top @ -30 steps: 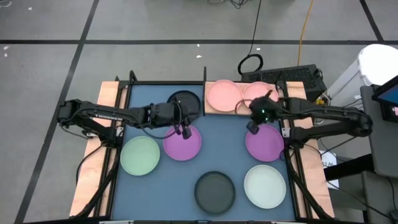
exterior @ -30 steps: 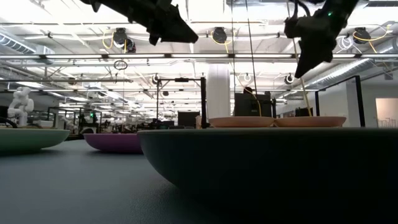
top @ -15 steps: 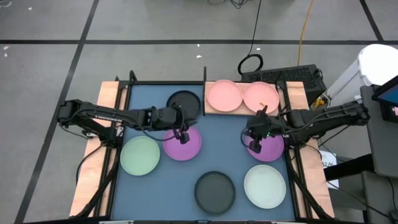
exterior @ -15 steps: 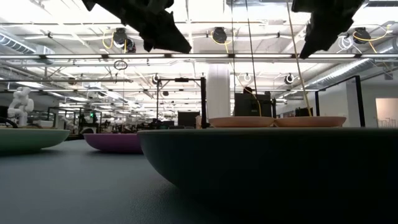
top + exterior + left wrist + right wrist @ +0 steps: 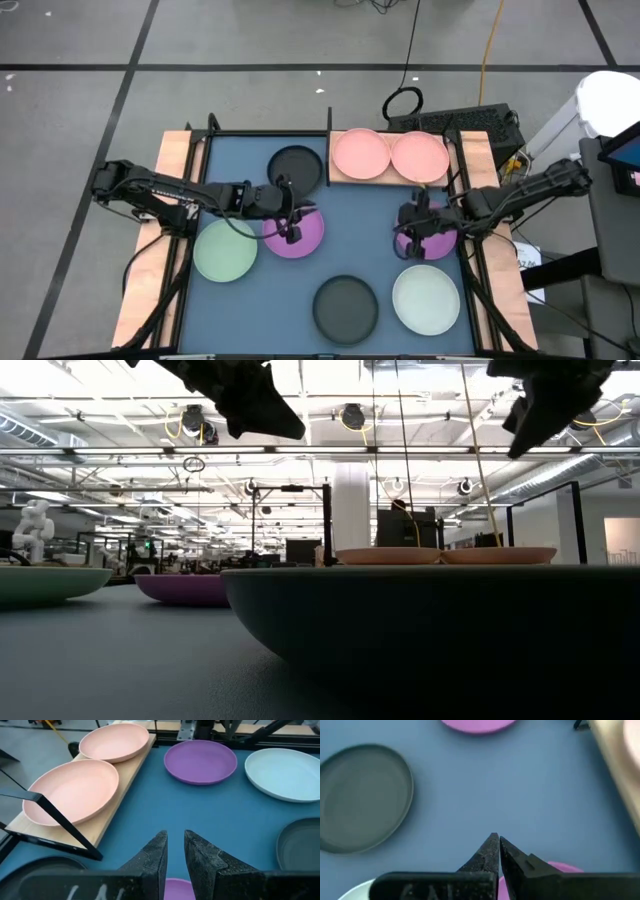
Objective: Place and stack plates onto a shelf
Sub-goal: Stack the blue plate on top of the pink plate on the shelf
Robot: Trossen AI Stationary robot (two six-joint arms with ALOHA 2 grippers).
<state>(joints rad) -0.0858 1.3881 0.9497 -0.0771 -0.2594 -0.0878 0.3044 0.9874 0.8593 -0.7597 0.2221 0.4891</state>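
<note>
Left gripper (image 5: pixel 291 232) hangs over the left purple plate (image 5: pixel 300 238), fingers slightly parted — right gripper (image 5: pixel 416 238), closed, over the right purple plate (image 5: pixel 440 243).

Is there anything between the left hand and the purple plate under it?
Nothing visible. The left hand hangs directly over the purple plate, fingers slightly apart, with only open space between them. The black plate lies apart, toward the shelf.

We see smooth, matt plastic on the pink plates (image 5: pixel 72 790), which sit on a shelf (image 5: pixel 120 795) of pale, grained wood ahead of the left tool (image 5: pixel 175 851). Its fingers (image 5: pixel 155 857) look rough, grainy black. The blue mat (image 5: pixel 200 815) looks matt, soft.
</note>
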